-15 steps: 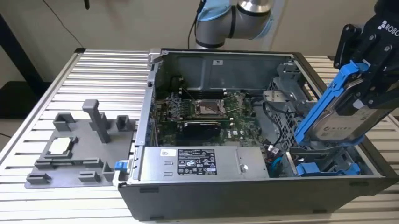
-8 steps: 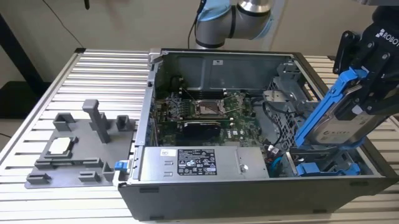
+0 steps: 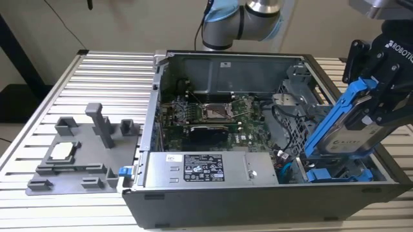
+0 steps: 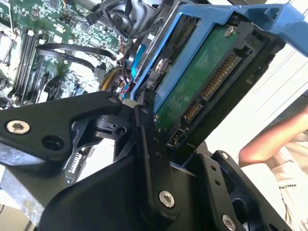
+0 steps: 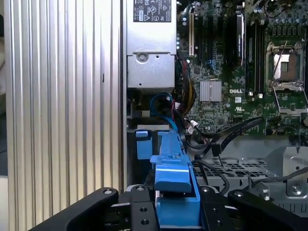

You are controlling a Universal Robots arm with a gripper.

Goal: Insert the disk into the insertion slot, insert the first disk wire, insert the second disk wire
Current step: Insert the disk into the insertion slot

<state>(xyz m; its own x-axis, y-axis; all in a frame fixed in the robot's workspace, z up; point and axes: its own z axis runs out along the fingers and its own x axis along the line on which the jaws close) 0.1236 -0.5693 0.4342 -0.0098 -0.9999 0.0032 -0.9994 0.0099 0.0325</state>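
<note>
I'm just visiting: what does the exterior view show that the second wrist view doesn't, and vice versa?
Exterior view: the whole open computer case on a slatted table, with a grey fixture plate beside it at the exterior view's left. Second wrist view: the disk from its green circuit-board side, connectors showing, and a person's arm nearby. Both: the blue-framed disk clamped in the gripper, and the motherboard.

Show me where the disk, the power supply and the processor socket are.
disk [image 3: 348, 139]: exterior view, on its pale label.
power supply [image 3: 203, 167]: exterior view, on its dark sticker.
processor socket [image 3: 217, 112]: exterior view, at the socket's centre.
</note>
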